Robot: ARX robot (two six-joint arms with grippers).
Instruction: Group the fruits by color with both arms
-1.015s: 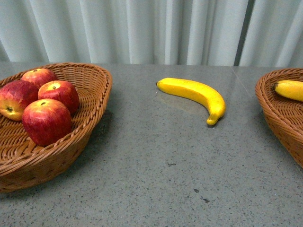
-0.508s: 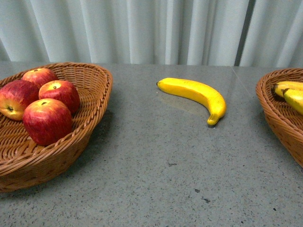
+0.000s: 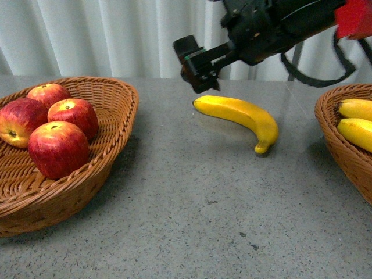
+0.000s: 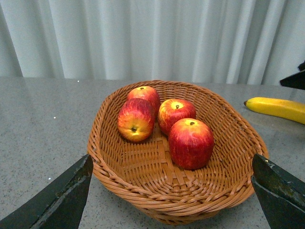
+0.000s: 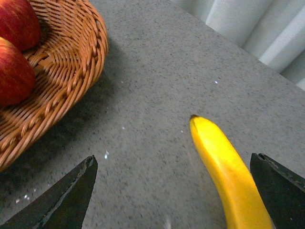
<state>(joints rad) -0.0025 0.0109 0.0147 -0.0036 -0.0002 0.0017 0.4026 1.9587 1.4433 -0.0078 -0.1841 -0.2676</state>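
Front view shows us the apple basket (image 3: 127,102) and the banana basket (image 3: 326,128) flanking the lone banana (image 3: 241,115), the right tool (image 3: 195,65) spread, empty, near its tip.

Lighting brightly and evenly from overhead, all three views. Throwing a soft shadow onto the table (image 3: 192,203) well left of the banana (image 3: 238,116), under the basket (image 3: 125,116) rim. Glaring palely just beside the banana. Blurring mildly on the right arm (image 3: 279,20) above the banana.
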